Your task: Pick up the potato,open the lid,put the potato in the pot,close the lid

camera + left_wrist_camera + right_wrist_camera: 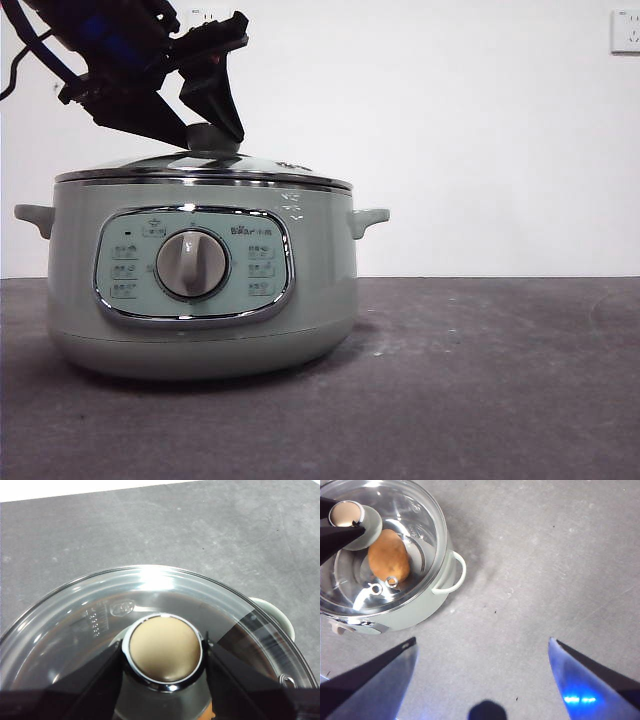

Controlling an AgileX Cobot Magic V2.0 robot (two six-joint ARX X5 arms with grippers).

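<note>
- Your left gripper (165,655) sat over the large sage-green electric pot (200,290) at the table's left, jaws pinching the pale knob of the domed glass lid (150,595), which lay seated on the rim.
- Your orange-brown oval potato (388,556) lay inside, under the glass.
- Your right gripper (480,675) hung spread wide above the bare grey table (545,570), well right of the pot.

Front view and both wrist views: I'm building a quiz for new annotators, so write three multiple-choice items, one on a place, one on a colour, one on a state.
1. Where is the potato?
A. on the table
B. inside the pot, under the lid
C. in the right gripper

2. What colour is the pot's body?
A. red
B. black
C. pale sage green

3. What is the left gripper doing?
A. flanking the lid's knob
B. holding the potato
C. resting on the table

Key: B, seen through the glass; C, front view shows it; A, jaws either side of the knob.
</note>
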